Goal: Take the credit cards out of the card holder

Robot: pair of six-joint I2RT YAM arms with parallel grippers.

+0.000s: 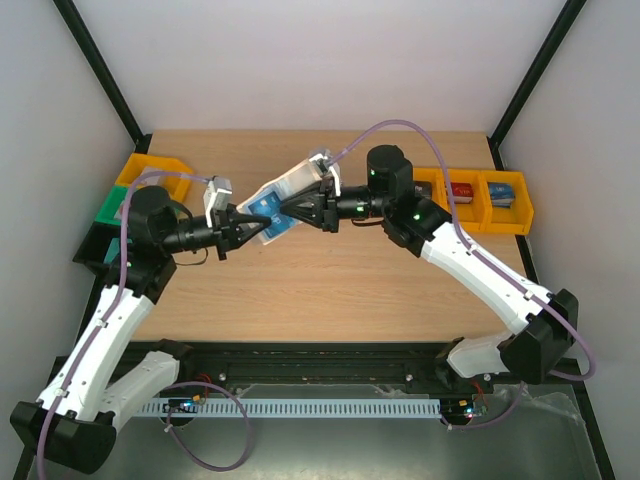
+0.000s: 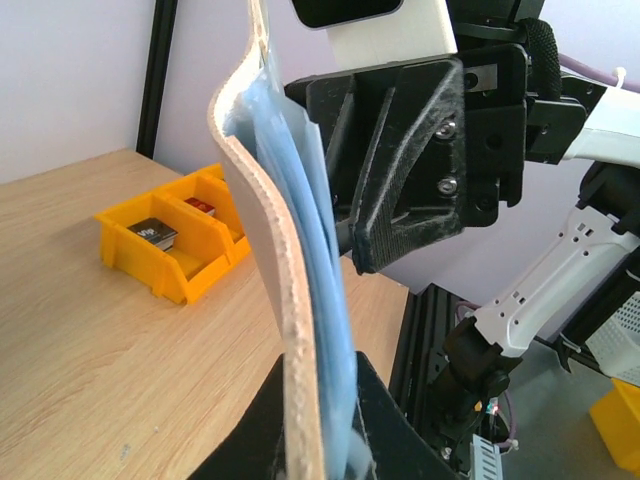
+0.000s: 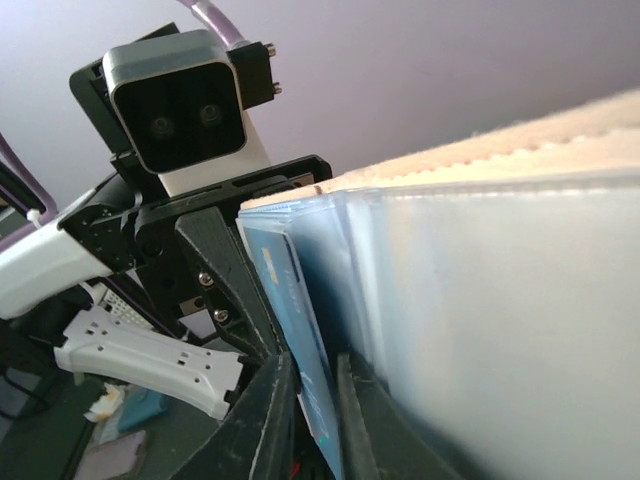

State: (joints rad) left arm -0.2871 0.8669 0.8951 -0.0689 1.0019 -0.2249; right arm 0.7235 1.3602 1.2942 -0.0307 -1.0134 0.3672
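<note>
At the far left of the desk (image 1: 330, 290) sit a yellow bin (image 1: 150, 165) and a green bin (image 1: 112, 208), neither in play.

The left hand (image 1: 242, 228) is clamped tight on the near-left end of the holder (image 1: 298, 183) and carries it in the air over the middle of the desk. The holder is folded open. Its long axis runs on a slant from near-left up to far-right, with the free end pointing at the far-right corner. It stands roughly on edge, beige outside turned to the left and blue pockets facing the right hand.

A blue card (image 3: 290, 320) is in a pocket, with one edge standing proud. The right hand (image 1: 288, 212) has its fingers close in on either side of that edge, nearly shut. I cannot tell whether they are pinching it or only about to.

At the far right are more yellow bins (image 1: 500, 225) with small things in them, one red and one blue. I cannot make out whether any is a card.

To my eye the job is at the pull. The holder is open and steadied, this card is not yet out, and how many remain in the pockets is hidden.
</note>
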